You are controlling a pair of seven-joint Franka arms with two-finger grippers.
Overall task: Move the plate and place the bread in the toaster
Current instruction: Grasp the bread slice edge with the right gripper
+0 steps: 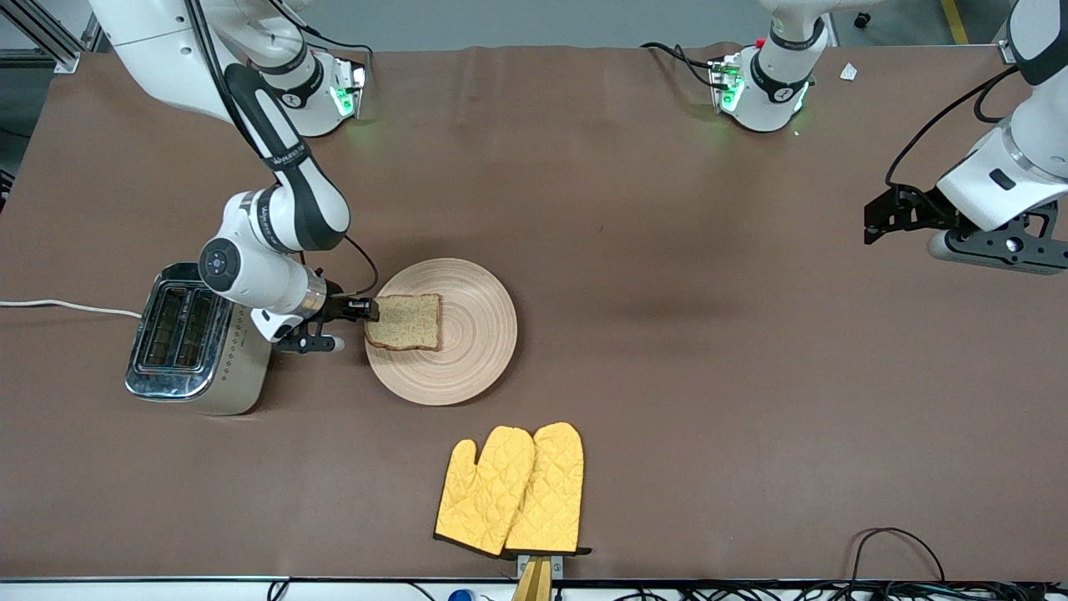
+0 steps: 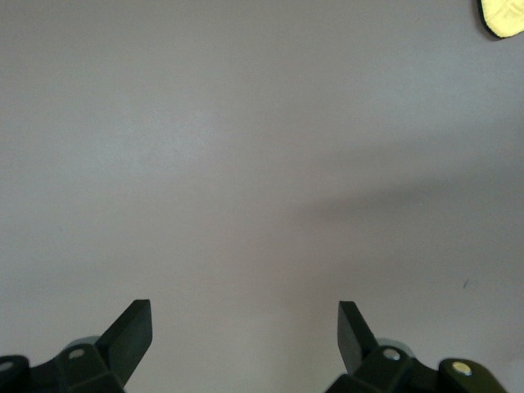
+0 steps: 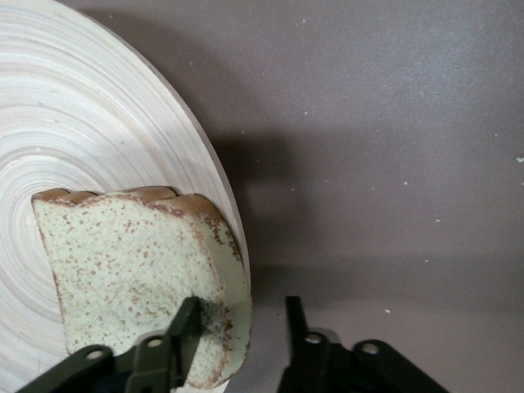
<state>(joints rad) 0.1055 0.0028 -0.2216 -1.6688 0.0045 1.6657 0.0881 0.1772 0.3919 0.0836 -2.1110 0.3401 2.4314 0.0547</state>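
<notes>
Yellow quilted oven mitts [image 1: 511,490], two of them side by side, lie nearest the front camera on the brown surface [image 1: 709,376], at about six o'clock from the plate. Farther from the camera sits the round wooden plate [image 1: 476,334], grooved in rings, with the slice of brown bread [image 1: 406,321] on its nine o'clock side, the crust edge overhanging the rim toward the toaster. The right tool [image 1: 367,310] is at that overhanging edge; in the right wrist view its fingers [image 3: 187,323] stand on either side of the slice's edge, one finger over the crumb face and the other off the crust side, with a gap showing, so the tool is part closed around the bread and a firm hold cannot be told. At nine o'clock from the plate, toward the right arm's end of the surface, stands the chrome-topped toaster [image 1: 188,338], both slots up, its white cord [image 1: 67,306] trailing away. The left tool [image 1: 880,219] waits up over bare surface at the left arm's end, fingers spread wide and holding nothing.
</notes>
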